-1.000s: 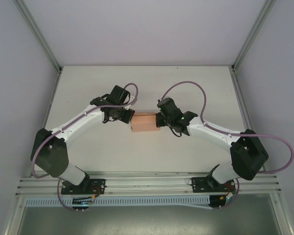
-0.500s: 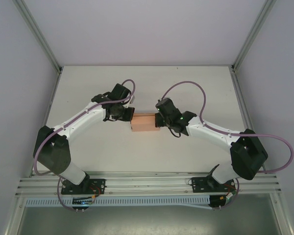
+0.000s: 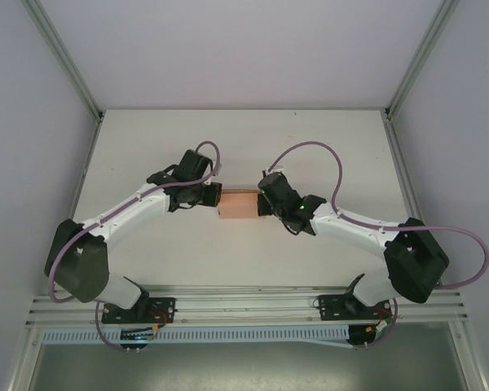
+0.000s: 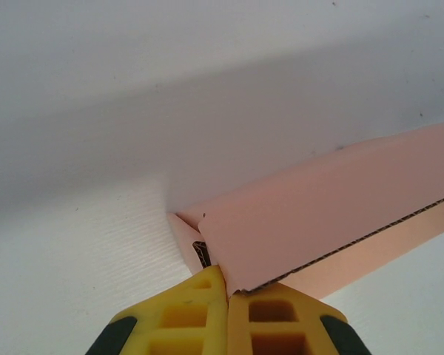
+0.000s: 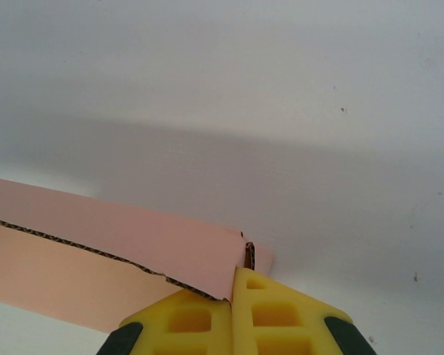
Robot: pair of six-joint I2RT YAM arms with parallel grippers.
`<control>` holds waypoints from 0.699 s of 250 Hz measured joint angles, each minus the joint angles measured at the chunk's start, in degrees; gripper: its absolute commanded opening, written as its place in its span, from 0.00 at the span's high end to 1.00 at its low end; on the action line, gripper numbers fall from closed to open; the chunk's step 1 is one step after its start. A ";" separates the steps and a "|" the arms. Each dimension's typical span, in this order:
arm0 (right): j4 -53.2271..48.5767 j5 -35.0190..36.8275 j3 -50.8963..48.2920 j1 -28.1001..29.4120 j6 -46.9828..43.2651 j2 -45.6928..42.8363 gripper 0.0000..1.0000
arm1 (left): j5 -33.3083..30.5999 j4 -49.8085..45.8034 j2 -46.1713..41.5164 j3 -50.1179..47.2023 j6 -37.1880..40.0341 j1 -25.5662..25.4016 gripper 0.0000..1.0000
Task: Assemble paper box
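Observation:
The salmon-pink paper box (image 3: 238,203) lies at the middle of the white table (image 3: 138,138), its long side running left to right. My left gripper (image 3: 216,198) is shut, and its yellow fingertips press against the box's left end. In the left wrist view this gripper (image 4: 228,275) meets a corner of the box (image 4: 333,200), where a raw corrugated edge shows. My right gripper (image 3: 263,204) is also shut and butts against the right end. Seen from the right wrist, that gripper (image 5: 233,275) touches the box (image 5: 133,233) at a folded corner.
Pale walls and metal frame posts (image 3: 65,61) enclose the table on three sides. A rail (image 3: 244,308) with both arm bases runs along the near edge. Bare table surface lies behind and in front of the box.
Both wrists have turned a little and crept toward the front while staying against the box ends. The box has stayed in about the same place.

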 measured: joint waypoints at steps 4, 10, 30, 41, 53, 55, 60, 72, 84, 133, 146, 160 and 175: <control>0.24 0.33 -0.15 0.15 -0.09 -0.02 1.00 | 0.02 0.48 -0.13 -0.35 -0.02 0.00 1.00; 0.59 0.90 -0.39 0.42 -0.26 -0.02 1.00 | 0.11 1.03 -0.31 -0.85 -0.17 0.00 1.00; 1.99 2.54 -1.29 1.11 -0.85 -0.02 1.00 | 0.09 3.34 -0.92 -2.73 -0.59 -0.02 1.00; 3.04 3.19 -1.92 1.36 -1.01 -0.13 1.00 | -0.04 4.44 -1.25 -3.63 -0.66 -0.13 1.00; 3.91 3.61 -2.51 1.51 -1.03 -0.31 1.00 | -0.13 5.35 -1.42 -4.39 -0.79 -0.35 1.00; 4.11 3.63 -2.58 1.55 -1.03 -0.35 1.00 | -0.15 5.44 -1.42 -4.48 -0.85 -0.37 1.00; 4.39 3.74 -2.80 1.57 -1.03 -0.44 1.00 | -0.17 5.64 -1.44 -4.74 -0.87 -0.48 1.00; 4.85 3.74 -3.13 1.57 -1.03 -0.63 1.00 | -0.28 5.92 -1.44 -5.18 -0.94 -0.70 1.00; 5.14 3.67 -3.48 1.57 -1.05 -0.96 1.00 | -0.46 6.12 -1.46 -5.44 -1.03 -0.90 1.00; 5.25 1.25 -5.77 1.66 -1.18 -3.76 0.74 | -0.74 6.40 -1.60 -5.53 -1.05 -1.42 1.00; 4.31 0.17 -5.92 1.84 -1.53 -4.42 0.61 | -0.76 6.45 -1.60 -5.46 -1.05 -1.57 1.00; 4.07 -1.18 -5.92 1.84 -1.55 -5.11 0.50 | -0.74 6.43 -1.55 -5.27 -1.05 -1.73 1.00; 3.91 -2.32 -5.86 1.75 -2.47 -5.99 0.41 | -0.72 6.21 -1.44 -4.98 -1.05 -1.86 1.00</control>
